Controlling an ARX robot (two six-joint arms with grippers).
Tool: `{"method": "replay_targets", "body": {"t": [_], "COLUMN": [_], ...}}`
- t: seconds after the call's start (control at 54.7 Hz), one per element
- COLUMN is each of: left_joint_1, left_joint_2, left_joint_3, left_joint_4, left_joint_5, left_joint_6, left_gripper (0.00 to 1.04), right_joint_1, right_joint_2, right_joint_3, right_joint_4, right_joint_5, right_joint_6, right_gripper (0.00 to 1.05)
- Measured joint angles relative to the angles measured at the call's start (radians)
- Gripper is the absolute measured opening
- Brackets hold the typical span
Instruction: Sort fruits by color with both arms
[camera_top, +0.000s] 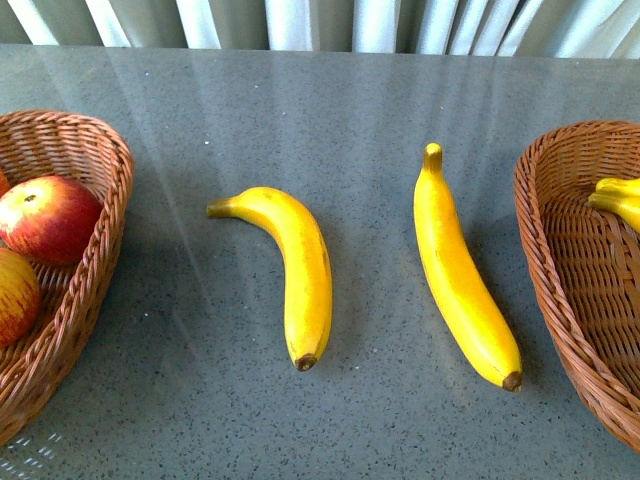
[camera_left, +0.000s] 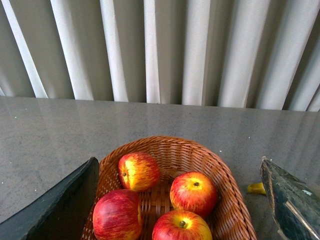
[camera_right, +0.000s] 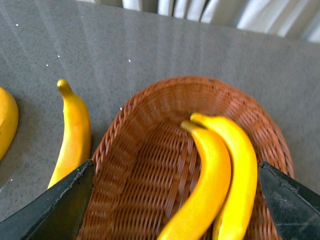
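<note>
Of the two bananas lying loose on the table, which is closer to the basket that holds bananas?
The straighter banana, next to the right basket; the curved banana lies further left, farther from it.

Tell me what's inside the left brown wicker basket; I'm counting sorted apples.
Four round red apples with yellow streaks lie inside the brown wicker basket. The basket's floor can be seen between them.

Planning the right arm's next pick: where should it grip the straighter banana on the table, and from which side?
Probably its thick middle, from above, closing across its width. The straighter banana lies flat on the table, apart from the right basket, and both ends taper.
</note>
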Motion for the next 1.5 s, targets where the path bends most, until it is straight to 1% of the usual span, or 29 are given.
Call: {"method": "replay_targets", "body": {"t": [0.055, 0.128, 0.201, 0.329, 0.438, 0.749, 1.005, 1.261, 1.297, 1.461, 1.498], "left_joint_1": [0.000, 0.000, 0.000, 0.000, 0.000, 0.000, 0.000, 0.000, 0.000, 0.000, 0.000], "left_joint_2": [0.000, 0.000, 0.000, 0.000, 0.000, 0.000, 0.000, 0.000, 0.000, 0.000, 0.000], "left_joint_3": [0.000, 0.000, 0.000, 0.000, 0.000, 0.000, 0.000, 0.000, 0.000, 0.000, 0.000], "left_joint_4": [0.000, 0.000, 0.000, 0.000, 0.000, 0.000, 0.000, 0.000, 0.000, 0.000, 0.000], "left_joint_5": [0.000, 0.000, 0.000, 0.000, 0.000, 0.000, 0.000, 0.000, 0.000, 0.000, 0.000], "left_joint_6": [0.000, 0.000, 0.000, 0.000, 0.000, 0.000, 0.000, 0.000, 0.000, 0.000, 0.000], "left_gripper": [0.96, 0.96, 0.96, 0.96, 0.96, 0.96, 0.96, 0.96, 0.96, 0.96, 0.96], "right_joint_1": [0.038, 0.092, 0.153, 0.253, 0.306, 0.368, 0.370, 0.375, 0.375, 0.375, 0.375], "right_joint_2": [0.171, 0.351, 0.507, 0.724, 0.848, 1.025, 1.097, 1.144, 1.147, 1.161, 1.161], "right_joint_3": [0.061, 0.127, 0.196, 0.322, 0.363, 0.390, 0.463, 0.528, 0.529, 0.533, 0.533], "right_joint_4": [0.099, 0.188, 0.237, 0.261, 0.300, 0.334, 0.327, 0.290, 0.288, 0.271, 0.271], "right_joint_5": [-0.008, -0.007, 0.005, 0.042, 0.084, 0.101, 0.100, 0.093, 0.093, 0.094, 0.099], "right_joint_6": [-0.039, -0.048, -0.049, -0.048, -0.049, -0.064, -0.078, -0.108, -0.108, -0.130, -0.130], "right_gripper": [0.96, 0.96, 0.96, 0.96, 0.96, 0.96, 0.96, 0.96, 0.94, 0.70, 0.66]}}
